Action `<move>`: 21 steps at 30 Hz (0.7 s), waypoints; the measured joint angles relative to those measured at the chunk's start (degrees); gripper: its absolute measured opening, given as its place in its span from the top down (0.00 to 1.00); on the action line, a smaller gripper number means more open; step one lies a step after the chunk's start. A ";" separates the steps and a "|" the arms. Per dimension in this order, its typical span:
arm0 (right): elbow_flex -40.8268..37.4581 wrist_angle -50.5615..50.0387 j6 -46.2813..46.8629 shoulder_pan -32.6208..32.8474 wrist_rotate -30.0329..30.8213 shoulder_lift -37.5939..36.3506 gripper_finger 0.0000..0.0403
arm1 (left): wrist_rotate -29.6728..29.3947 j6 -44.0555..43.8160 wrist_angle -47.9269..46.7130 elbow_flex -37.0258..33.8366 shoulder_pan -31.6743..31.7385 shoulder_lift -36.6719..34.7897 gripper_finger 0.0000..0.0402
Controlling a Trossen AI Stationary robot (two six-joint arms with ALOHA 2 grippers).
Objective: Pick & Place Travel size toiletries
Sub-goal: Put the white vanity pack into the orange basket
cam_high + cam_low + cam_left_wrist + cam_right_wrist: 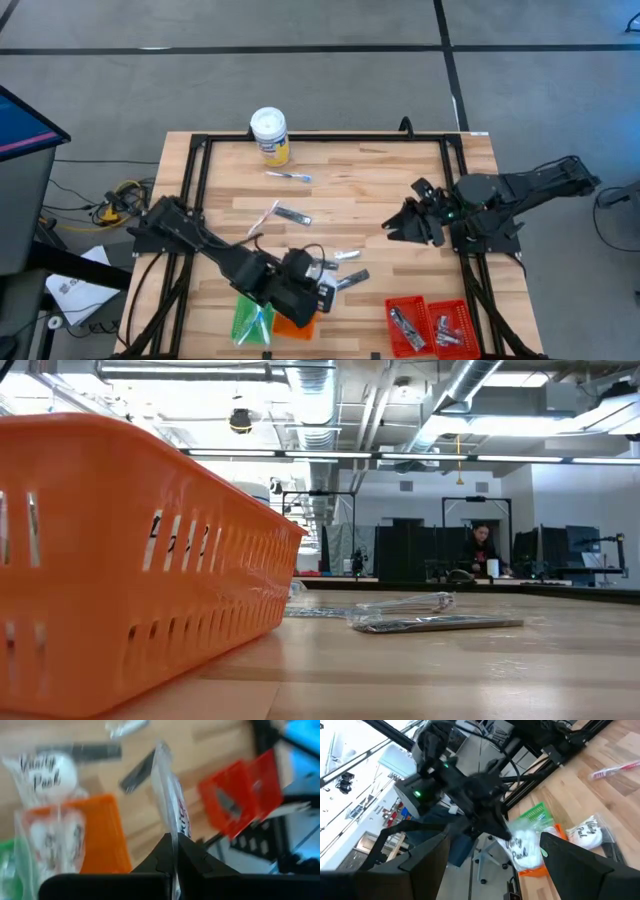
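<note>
I see one white packet clenched in my left gripper, above the orange tray at the near edge. One green tray lies left of it, two red trays to the right. My right gripper waits at the right, spread wide, holding nothing.

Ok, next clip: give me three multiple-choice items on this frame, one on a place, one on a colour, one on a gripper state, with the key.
1. Where does the white-lidded tub stand?
A. at the table's far edge
B. inside the red tray
C. under the right arm

2. What colour is the tray nearest the right arm?
A. green
B. red
C. orange

3. How is the left gripper?
A. wide open
B. out of view
C. shut on a white packet

Key: A, the high view shows it there; B, red walls; C, the left wrist view shows the fingers pinching the packet's edge.
</note>
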 joint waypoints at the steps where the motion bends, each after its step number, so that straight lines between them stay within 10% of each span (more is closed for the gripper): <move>1: 0.00 -0.03 0.01 0.82 0.90 0.00 0.25 | 1.67 0.00 -0.05 0.00 -0.15 0.63 1.00; 21: -0.02 0.80 0.20 5.59 5.06 5.63 0.25 | 8.42 -0.19 -8.58 0.07 -1.31 5.24 1.00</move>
